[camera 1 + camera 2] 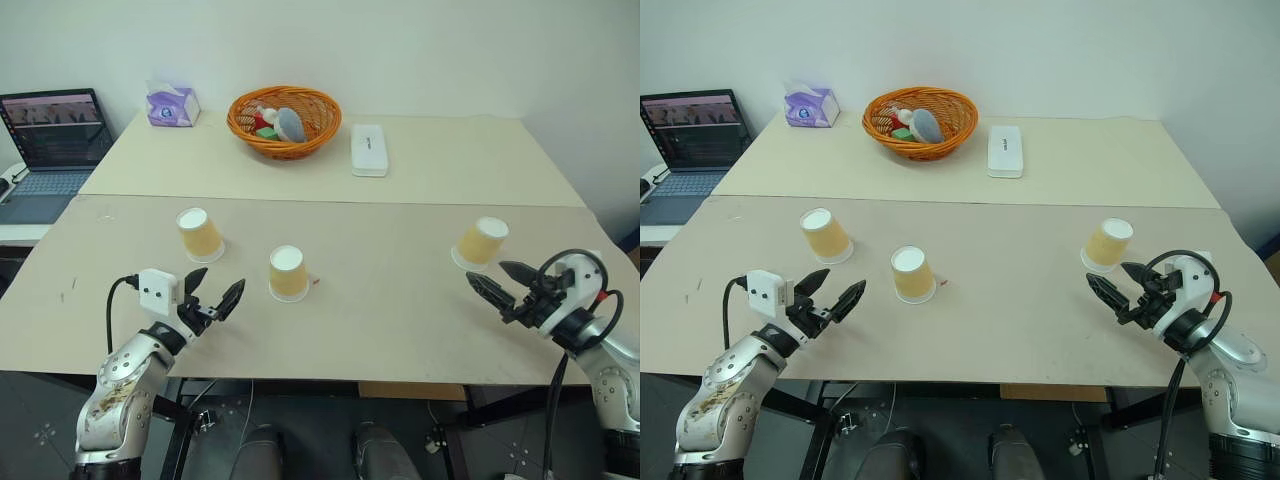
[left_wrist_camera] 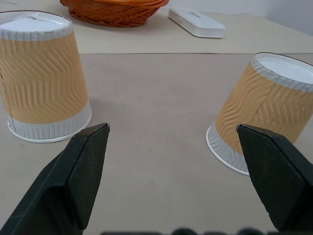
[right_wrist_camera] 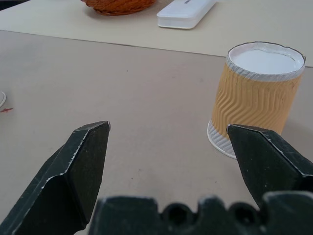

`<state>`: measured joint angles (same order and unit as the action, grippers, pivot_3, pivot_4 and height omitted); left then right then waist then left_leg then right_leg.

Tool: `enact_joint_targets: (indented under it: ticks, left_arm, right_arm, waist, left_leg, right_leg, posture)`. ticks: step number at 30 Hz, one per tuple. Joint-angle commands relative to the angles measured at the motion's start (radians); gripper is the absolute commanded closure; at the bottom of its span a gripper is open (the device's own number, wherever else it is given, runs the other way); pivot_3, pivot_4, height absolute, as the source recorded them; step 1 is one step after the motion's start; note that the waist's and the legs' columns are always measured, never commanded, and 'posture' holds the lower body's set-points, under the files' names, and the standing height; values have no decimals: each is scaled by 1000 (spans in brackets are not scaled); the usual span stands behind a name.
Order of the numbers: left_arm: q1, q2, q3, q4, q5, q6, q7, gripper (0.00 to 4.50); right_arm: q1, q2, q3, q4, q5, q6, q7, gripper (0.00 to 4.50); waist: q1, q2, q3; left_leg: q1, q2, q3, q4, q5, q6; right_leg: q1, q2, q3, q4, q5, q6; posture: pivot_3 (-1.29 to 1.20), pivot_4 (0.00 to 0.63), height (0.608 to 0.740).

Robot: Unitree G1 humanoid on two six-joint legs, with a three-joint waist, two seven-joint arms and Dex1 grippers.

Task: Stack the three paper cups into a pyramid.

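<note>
Fingers of both the left gripper (image 1: pixel 217 299) and right gripper (image 1: pixel 495 280) gape empty; three paper cups (image 1: pixel 288 272) stand upturned, unstacked, nearer than the basket (image 1: pixel 284 120).

Three upturned paper cups (image 1: pixel 288 272) apart on a table (image 1: pixel 380 300), left gripper (image 1: pixel 213 297) and right gripper (image 1: pixel 500 280) both spread, empty, orange basket (image 1: pixel 284 120) behind

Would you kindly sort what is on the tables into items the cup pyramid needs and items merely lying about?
Needed:
left paper cup
middle paper cup
right paper cup

Lying about:
orange wicker basket
white case
tissue box
laptop
</note>
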<state>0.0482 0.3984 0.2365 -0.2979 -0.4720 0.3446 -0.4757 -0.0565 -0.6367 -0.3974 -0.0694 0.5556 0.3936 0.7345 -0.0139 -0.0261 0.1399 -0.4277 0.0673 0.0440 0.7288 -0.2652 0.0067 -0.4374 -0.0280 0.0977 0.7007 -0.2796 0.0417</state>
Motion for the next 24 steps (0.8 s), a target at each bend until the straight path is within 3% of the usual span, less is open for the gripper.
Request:
enact_joint_targets:
  ticks: [1, 8, 14, 19, 24]
  left_arm:
    - [-18, 22, 0, -39, 4, -14, -15, 72]
    - [-49, 136, -41, -24, -27, 39, -157, 72]
    - [-73, 241, -74, 1, -89, 111, -331, 72]
    - [-157, 241, -99, 78, -36, 70, -356, 72]
    - [-251, 190, -115, 153, 3, 19, -329, 72]
  right_arm:
    - [-10, -3, -17, -20, 7, -25, 7, 0]
    - [-33, -27, 6, -56, 37, 13, 57, 0]
    - [-22, -147, 106, -200, 116, 132, 246, 0]
    - [-86, -232, 192, -207, 82, 126, 351, 0]
    - [-207, -207, 262, -172, 60, 110, 376, 0]
  waist:
    - [0, 0, 0]
    - [-1, 0, 0]
    - [-1, 1, 1]
    - [2, 0, 2]
    - [2, -1, 3]
  left_leg:
    - [0, 0, 0, 0, 0, 0]
    - [0, 0, 0, 0, 0, 0]
    - [0, 0, 0, -1, 0, 0]
    - [0, 0, 0, 0, 0, 0]
    - [0, 0, 0, 0, 0, 0]
  right_leg:
    - [0, 0, 0, 0, 0, 0]
    - [0, 0, 0, 0, 0, 0]
    - [-1, 0, 0, 0, 0, -1]
    - [0, 0, -1, -1, -1, 0]
    - [0, 0, 0, -1, 0, 0]
  posture:
    - [0, 150, 675]
    - [0, 150, 675]
    - [0, 150, 675]
    - [0, 150, 675]
    - [0, 150, 675]
